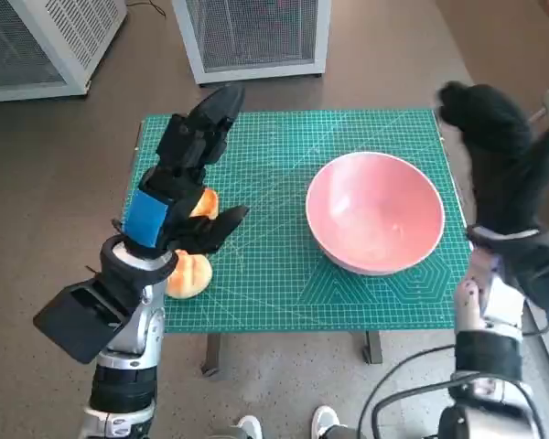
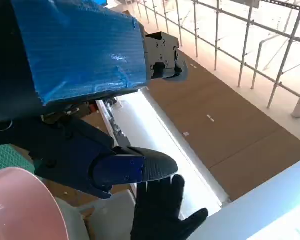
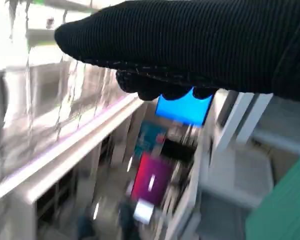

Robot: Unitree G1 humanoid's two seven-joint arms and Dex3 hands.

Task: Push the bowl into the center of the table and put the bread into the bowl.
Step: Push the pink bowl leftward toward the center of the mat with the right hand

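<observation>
Green mat (image 1: 284,274): bread (image 1: 190,265) seemingly lengthwise nearward.

Across the top of the frame, the right hand (image 3: 190,45) in black knitted glove, a dark band from upper left to the right edge, fingertips bunched below its middle. Directly beneath, a bright blue patch (image 3: 184,107). Lower centre, a blurred magenta shape (image 3: 152,182). At the lower right corner, a wedge of green cutting mat (image 3: 285,210). Left half: pale, blurred white framing and rails (image 3: 65,145).
</observation>
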